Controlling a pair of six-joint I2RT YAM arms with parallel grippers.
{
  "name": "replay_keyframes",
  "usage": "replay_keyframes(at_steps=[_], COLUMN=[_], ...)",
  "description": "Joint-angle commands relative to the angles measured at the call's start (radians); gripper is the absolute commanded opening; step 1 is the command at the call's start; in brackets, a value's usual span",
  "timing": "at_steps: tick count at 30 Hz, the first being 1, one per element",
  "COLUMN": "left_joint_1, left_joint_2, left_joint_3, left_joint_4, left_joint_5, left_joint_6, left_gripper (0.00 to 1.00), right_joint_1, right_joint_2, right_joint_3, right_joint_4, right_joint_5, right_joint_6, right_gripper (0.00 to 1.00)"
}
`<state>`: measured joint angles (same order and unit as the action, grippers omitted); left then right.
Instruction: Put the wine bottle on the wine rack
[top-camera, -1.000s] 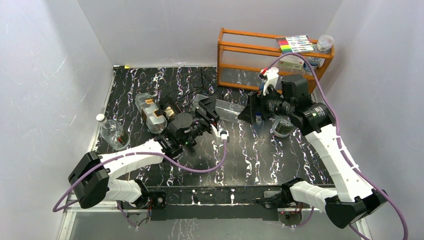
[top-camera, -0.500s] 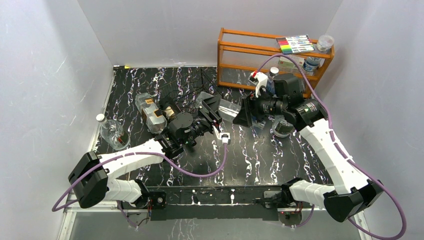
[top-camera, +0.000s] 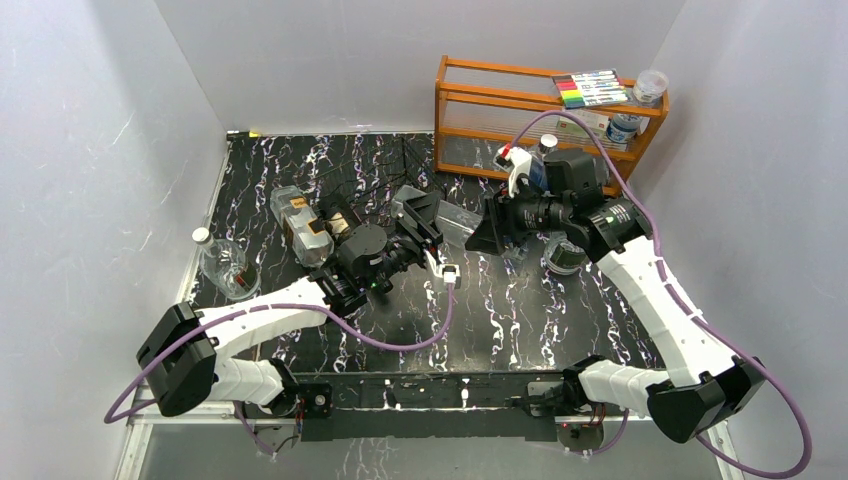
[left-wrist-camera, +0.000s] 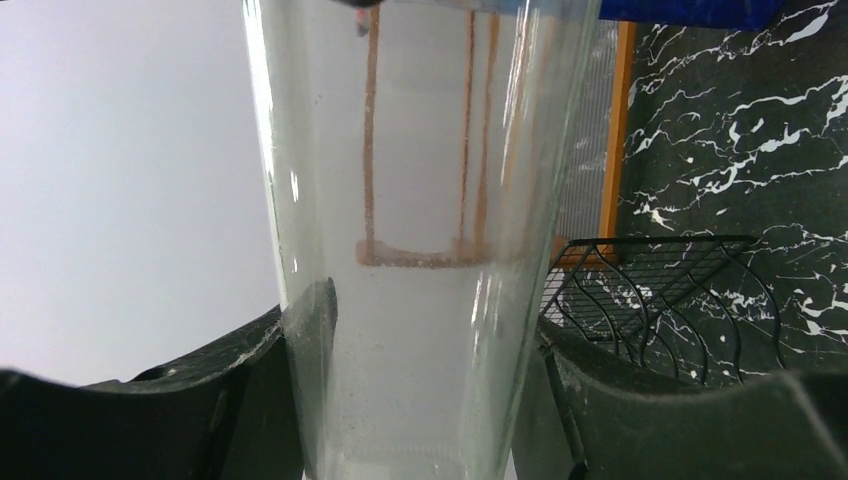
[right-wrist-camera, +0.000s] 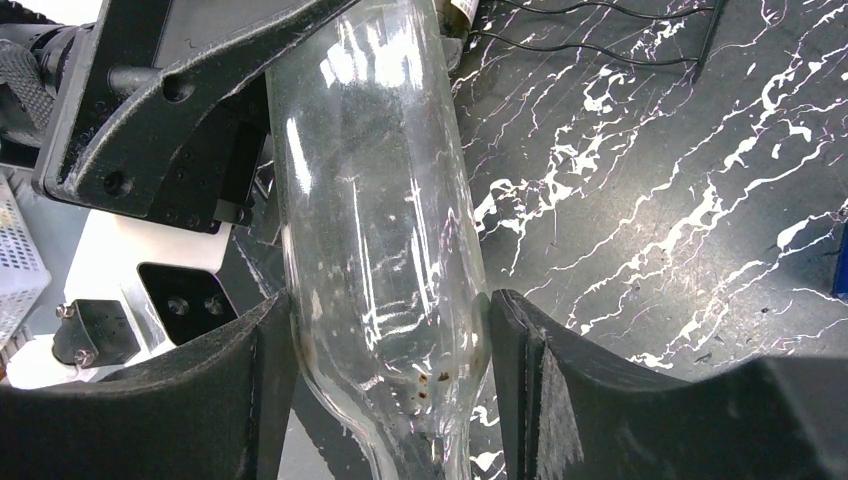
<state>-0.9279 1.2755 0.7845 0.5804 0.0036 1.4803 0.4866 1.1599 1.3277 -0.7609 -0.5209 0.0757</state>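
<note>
The wine bottle (top-camera: 457, 218) is clear glass and lies roughly level above the middle of the table, between my two grippers. My left gripper (top-camera: 420, 215) is shut on its wide body (left-wrist-camera: 420, 250), one finger against each side. My right gripper (top-camera: 490, 225) is partly open around the bottle's shoulder (right-wrist-camera: 385, 250), where it narrows to the neck, with one finger on each side of the glass. The wine rack (left-wrist-camera: 665, 285) is thin black wire and stands on the table behind the bottle, before the orange shelf. In the top view it (top-camera: 385, 172) barely shows against the black table.
An orange wooden shelf unit (top-camera: 520, 100) stands at the back right with a marker pack (top-camera: 590, 88) and jars on it. Another glass bottle (top-camera: 300, 225) lies by the left arm. A small bottle (top-camera: 226, 266) stands at the left edge. A round jar (top-camera: 565, 256) sits under the right arm.
My right arm has moved slightly left, and its gripper is less open than before. The left gripper and the bottle have barely moved.
</note>
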Motion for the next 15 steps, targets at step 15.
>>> replay_keyframes(at_steps=[15], left_joint_1=[-0.008], left_joint_2=[-0.02], left_joint_3=[0.182], left_joint_4=[-0.174], left_joint_5=[0.041], left_joint_6=[-0.065], left_gripper=[0.0], right_joint_1=[0.079], right_joint_2=[-0.003], right_joint_3=[-0.033], right_joint_4=[0.048], right_joint_5=[0.09], right_joint_6=[-0.041], right_gripper=[0.84])
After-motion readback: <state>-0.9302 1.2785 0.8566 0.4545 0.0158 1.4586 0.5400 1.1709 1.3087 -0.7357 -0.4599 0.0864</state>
